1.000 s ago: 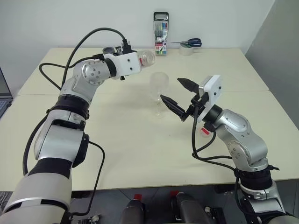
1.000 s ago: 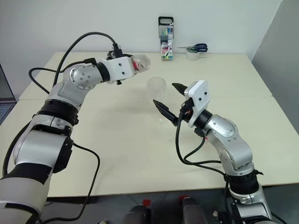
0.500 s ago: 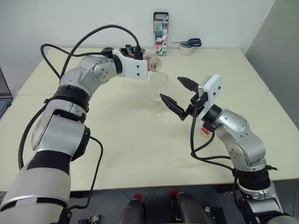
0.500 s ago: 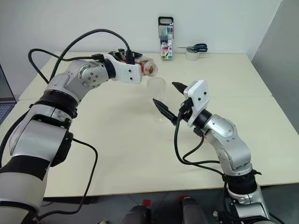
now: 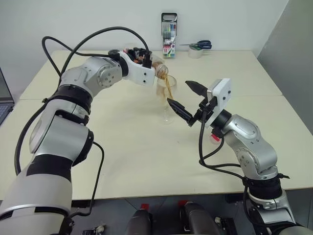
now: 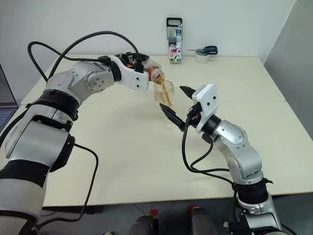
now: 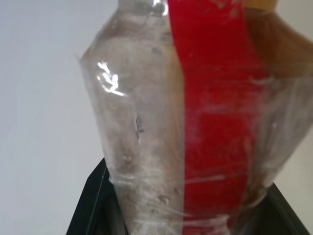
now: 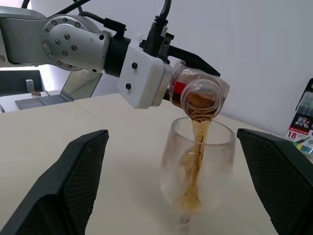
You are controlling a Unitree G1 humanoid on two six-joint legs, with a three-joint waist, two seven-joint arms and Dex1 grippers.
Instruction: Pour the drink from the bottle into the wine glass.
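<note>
- Left gripper (image 8: 168, 73) clamped on the bottle (image 8: 198, 95), fingers closed around its body; bottle tipped with the open mouth angled down over the rim of the wine glass (image 8: 198, 169).
- Seen from the left wrist: clear crinkled plastic of the bottle with its red vertical label strip (image 7: 210, 117), black fingers (image 7: 90, 205) at either side of the base.
- Drink (image 8: 195, 156) falling as a thin reddish-brown stream from the bottle mouth into the glass bowl, a small pool gathered at the bottom of the bowl; more of the drink visible inside the bottle neck.
- Wine glass standing upright on the table (image 5: 122, 147), near the middle, directly below the bottle mouth and just in front of the right gripper (image 5: 186, 100).
- Right gripper held above the table, fingers spread wide apart, holding nothing; glass framed between the two black fingers (image 8: 68, 181) in the right wrist view, not touched by either.
- Small pinkish-red cap (image 5: 214, 138) lying on the table beneath the right forearm.
- At the far edge of the table: a pack of coloured pens (image 5: 168, 35) standing upright, and to its right blue-handled scissors (image 5: 199, 45) resting on a roll of tape (image 5: 195, 52).
- Edge of a laptop (image 5: 3, 98) on the table's left side.
</note>
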